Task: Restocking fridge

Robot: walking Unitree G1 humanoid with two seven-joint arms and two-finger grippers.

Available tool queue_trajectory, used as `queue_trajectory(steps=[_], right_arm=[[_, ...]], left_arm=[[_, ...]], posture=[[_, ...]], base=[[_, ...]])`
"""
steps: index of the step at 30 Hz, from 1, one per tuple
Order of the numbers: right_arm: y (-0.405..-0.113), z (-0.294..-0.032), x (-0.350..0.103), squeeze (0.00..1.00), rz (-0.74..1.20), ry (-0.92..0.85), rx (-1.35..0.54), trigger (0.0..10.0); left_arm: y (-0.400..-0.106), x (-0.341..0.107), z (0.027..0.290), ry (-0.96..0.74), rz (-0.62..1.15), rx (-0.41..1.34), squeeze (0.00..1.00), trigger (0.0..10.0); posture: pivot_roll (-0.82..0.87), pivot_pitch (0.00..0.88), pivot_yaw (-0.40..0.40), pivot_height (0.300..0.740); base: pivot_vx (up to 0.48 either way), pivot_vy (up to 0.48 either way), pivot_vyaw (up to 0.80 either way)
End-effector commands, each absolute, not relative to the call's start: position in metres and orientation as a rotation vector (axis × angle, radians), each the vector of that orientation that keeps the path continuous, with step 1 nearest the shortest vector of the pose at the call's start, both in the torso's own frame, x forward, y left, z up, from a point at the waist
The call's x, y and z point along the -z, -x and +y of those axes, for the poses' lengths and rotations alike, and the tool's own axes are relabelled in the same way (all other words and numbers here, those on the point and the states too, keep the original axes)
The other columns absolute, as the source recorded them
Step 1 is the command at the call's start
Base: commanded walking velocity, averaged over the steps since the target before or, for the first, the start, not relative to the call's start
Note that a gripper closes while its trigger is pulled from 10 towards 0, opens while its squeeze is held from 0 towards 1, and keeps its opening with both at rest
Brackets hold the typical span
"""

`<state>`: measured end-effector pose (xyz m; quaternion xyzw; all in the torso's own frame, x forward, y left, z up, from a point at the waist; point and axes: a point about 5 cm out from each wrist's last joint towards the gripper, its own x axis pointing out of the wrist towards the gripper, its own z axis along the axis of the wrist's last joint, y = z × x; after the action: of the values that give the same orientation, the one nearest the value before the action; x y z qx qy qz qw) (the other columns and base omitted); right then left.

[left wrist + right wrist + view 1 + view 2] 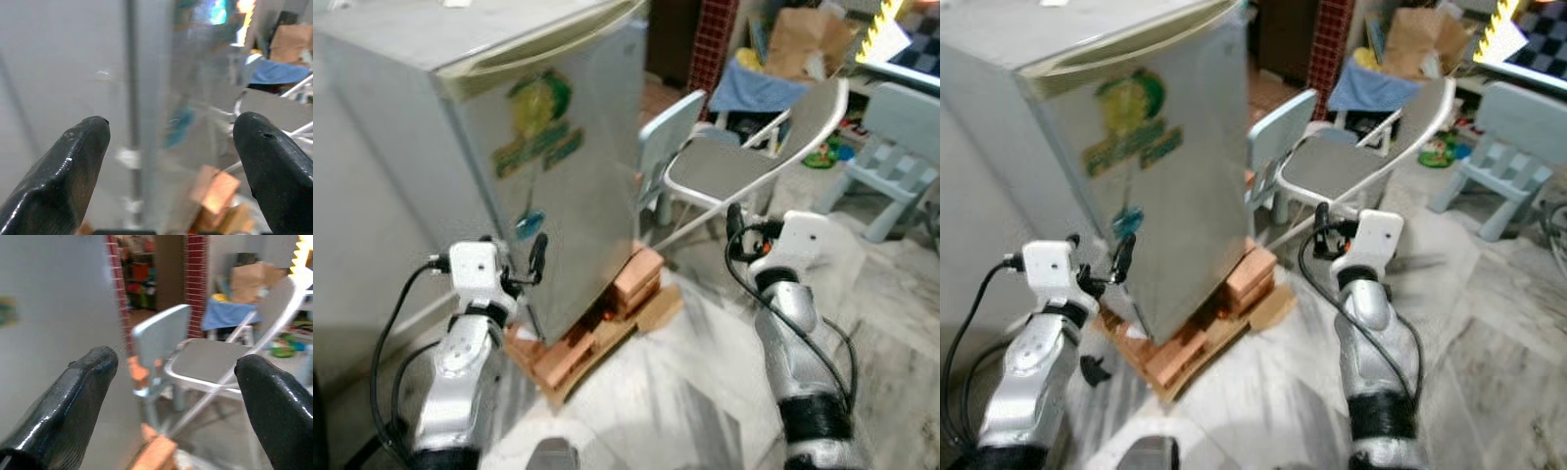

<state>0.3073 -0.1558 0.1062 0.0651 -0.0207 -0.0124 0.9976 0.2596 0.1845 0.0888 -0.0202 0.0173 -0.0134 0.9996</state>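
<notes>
A small silver fridge (548,176) stands in front of me with its door shut and green and yellow stickers on the front. It rests on stacked bricks (636,279). My left gripper (519,257) is raised close to the fridge's lower left front corner, open and holding nothing. In the left wrist view its fingers (68,166) are spread wide, facing the fridge's edge. My right gripper (744,230) is raised to the right of the fridge, apart from it. It is open and empty, and the right wrist view has its fingers (78,391) wide apart.
A grey folding chair (724,166) stands just right of the fridge, with a small pale blue chair (666,137) between them. Another pale blue child's chair (906,147) is at the far right. Cardboard (656,308) lies by the bricks. Bags and toys clutter the back.
</notes>
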Motion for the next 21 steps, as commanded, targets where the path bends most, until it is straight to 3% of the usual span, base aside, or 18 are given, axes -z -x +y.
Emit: queue_trajectory(steps=[1,4,12,21], right_arm=[[-0.306,-0.165,-0.107,0.0,-0.04,-0.115,0.047,10.0],[-0.306,-0.165,-0.106,0.0,-0.037,-0.11,0.046,10.0],[-0.305,-0.165,-0.102,0.0,-0.016,-0.095,0.049,10.0],[-0.304,-0.164,-0.103,0.0,-0.019,-0.093,0.046,10.0]], left_arm=[[-0.259,-0.091,0.18,0.046,0.019,0.029,0.0,10.0],[-0.255,-0.091,0.18,0.043,0.007,0.024,0.0,10.0],[-0.243,-0.083,0.184,0.011,0.042,0.029,0.0,10.0],[-0.244,-0.083,0.184,-0.016,0.029,0.054,0.0,10.0]], posture=[[0.11,0.0,-0.027,0.74],[0.11,0.0,-0.029,0.74],[0.12,0.0,-0.035,0.74],[0.12,0.0,-0.037,0.74]], base=[[0.0,0.48,0.0],[0.0,0.48,0.0],[0.0,0.0,0.0],[0.0,0.416,-0.65]])
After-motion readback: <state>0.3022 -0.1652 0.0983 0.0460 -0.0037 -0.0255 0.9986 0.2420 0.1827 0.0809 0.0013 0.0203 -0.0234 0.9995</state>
